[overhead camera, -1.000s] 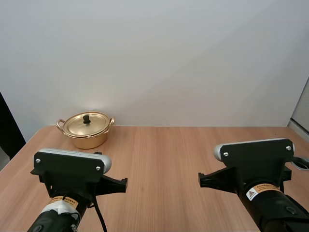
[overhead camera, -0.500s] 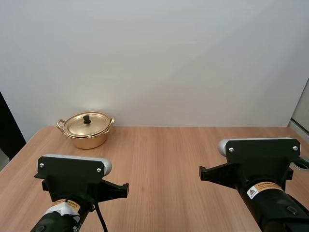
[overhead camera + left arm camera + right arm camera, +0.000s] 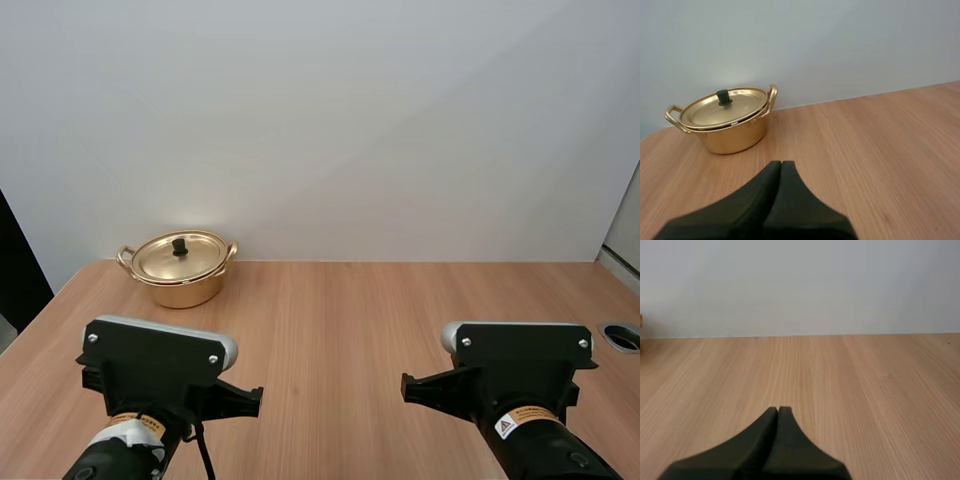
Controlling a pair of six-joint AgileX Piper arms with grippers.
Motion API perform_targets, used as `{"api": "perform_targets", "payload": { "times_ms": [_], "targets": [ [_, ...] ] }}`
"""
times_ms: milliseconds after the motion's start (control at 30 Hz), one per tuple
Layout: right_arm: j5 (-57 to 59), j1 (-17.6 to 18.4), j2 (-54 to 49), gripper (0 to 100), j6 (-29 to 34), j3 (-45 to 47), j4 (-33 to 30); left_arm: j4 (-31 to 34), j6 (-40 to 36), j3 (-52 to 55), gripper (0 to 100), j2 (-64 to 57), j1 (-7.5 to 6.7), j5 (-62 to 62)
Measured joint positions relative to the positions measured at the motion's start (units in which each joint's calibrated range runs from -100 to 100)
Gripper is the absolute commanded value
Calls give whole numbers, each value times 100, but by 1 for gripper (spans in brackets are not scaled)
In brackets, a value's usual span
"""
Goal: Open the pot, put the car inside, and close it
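The round gold metal pot (image 3: pixel 180 272) sits upright at the far left of the pale wooden table (image 3: pixel 350 320). Its gold lid (image 3: pixel 190 256) is on, the black knob (image 3: pixel 179 245) points straight up, and the two loop handles lie roughly left to right. The left gripper (image 3: pixel 780 164) and right gripper (image 3: pixel 777 409) are both clenched on nothing, well apart from it — an off-centre pinch could glance off that small knob and shove the pot.

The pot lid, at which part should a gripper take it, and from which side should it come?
Probably the small black knob at the centre of the lid: it stands upright and looks narrow enough to pinch. Come from straight above, since the lid lies flat on the pot. The left gripper, shut, is nearer and must open first.
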Motion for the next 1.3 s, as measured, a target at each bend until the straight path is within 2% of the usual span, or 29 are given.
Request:
{"api": "perform_targets", "payload": {
  "times_ms": [233, 1300],
  "targets": [
    [40, 38, 0, 0, 0, 0, -39, -10, -253, 0, 0, 0, 125, 0],
    [55, 49, 0, 0, -46, 0, -39, -10, -234, 0, 0, 0, 125, -34]
  ]
}}
